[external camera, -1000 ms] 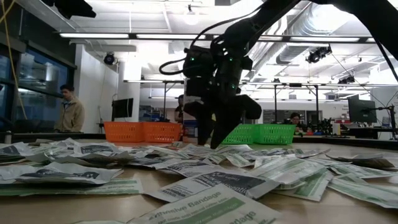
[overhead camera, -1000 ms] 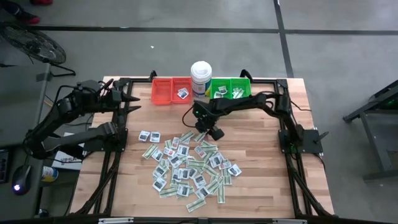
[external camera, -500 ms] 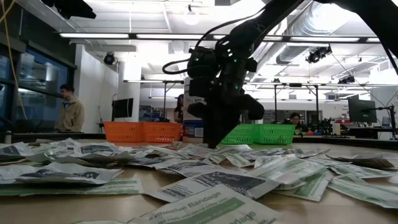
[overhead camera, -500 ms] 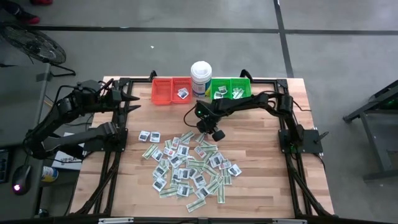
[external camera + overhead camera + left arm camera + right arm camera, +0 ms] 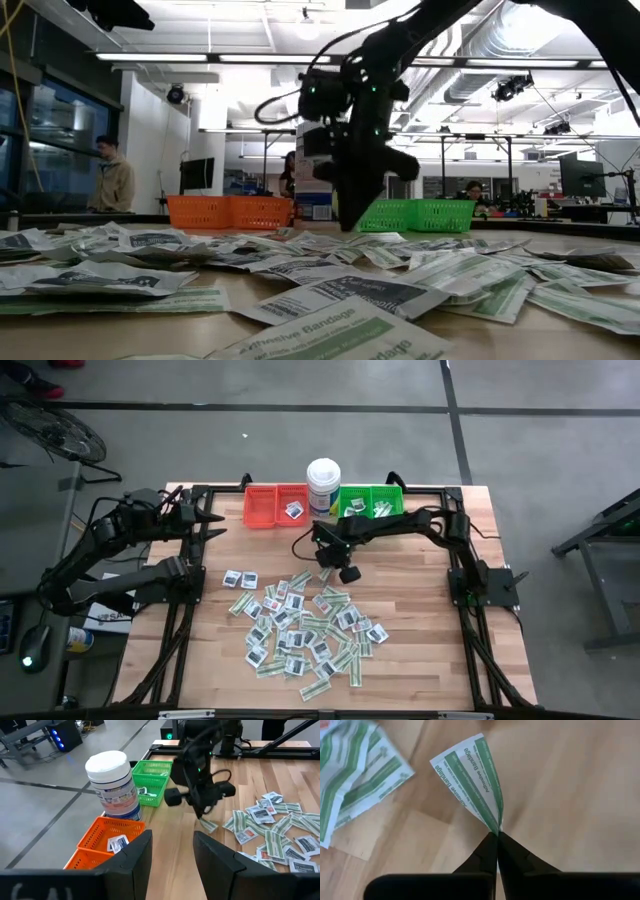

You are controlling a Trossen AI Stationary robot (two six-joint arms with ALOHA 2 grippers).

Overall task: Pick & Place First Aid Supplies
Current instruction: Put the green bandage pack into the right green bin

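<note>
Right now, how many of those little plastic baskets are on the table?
4, all at the table's far edge: two red bins left of the tall white tub, and two green bins right of it.

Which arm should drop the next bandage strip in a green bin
The right. Its gripper already pinches a green-and-white paper bandage strip just above the wooden table, near the green plastic bins. The left gripper waits empty at the table's far left edge.

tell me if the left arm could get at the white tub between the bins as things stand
Probably yes. The left gripper is open at the table's left edge, facing the white tub with the orange bins between them. One orange bin sits right beside the tub, and the right gripper, pinching a bandage packet, works nearby.
</note>
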